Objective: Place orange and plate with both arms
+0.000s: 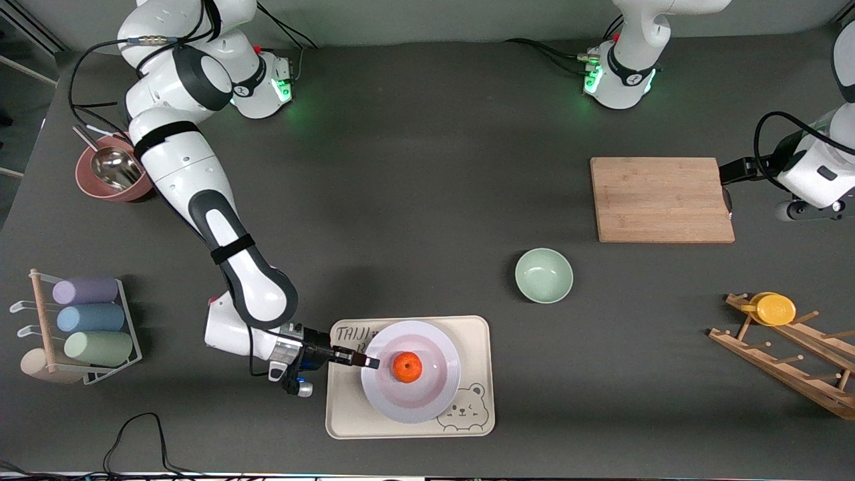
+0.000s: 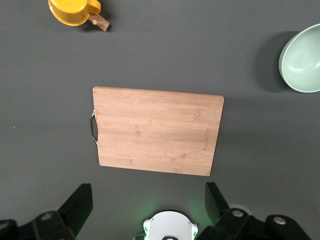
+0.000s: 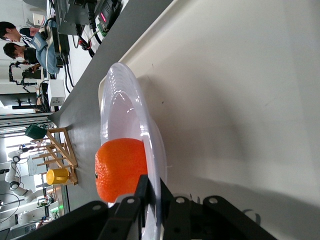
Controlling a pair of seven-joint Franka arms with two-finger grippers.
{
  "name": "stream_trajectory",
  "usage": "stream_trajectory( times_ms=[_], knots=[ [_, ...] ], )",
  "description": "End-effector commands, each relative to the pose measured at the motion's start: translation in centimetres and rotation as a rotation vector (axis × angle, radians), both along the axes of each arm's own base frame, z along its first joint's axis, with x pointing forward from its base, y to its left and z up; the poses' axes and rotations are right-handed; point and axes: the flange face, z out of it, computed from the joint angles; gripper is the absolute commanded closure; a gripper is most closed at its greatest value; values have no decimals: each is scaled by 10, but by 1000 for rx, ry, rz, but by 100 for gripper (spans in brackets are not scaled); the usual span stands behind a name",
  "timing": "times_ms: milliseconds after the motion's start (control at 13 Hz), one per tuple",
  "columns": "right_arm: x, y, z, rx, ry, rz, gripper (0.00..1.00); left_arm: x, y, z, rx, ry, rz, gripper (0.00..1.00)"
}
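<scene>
Right gripper jaws clench the plate rim on the tray; a tilt could roll the orange off. Left gripper, jaws released, waits over the cutting board.

The front view looks down from high on the whole table, the left wrist view straight down on the cutting board and green bowl, and the right wrist view skims close along the tray, all three sharing the yellow cup.
</scene>
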Motion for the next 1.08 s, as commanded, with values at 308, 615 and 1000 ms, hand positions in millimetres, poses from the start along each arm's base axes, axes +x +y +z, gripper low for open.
stream_trajectory(
  times_ms=[308,615,1000],
  knots=[
    [6,3,-5,-8,-42,14,100,3,-2,5,4,0,-4,0],
    [6,3,-9,-11,-42,8,100,3,-3,6,6,-5,-7,0],
    [6,3,-10,-13,-42,7,100,3,-2,5,5,-1,-10,0]
  ],
)
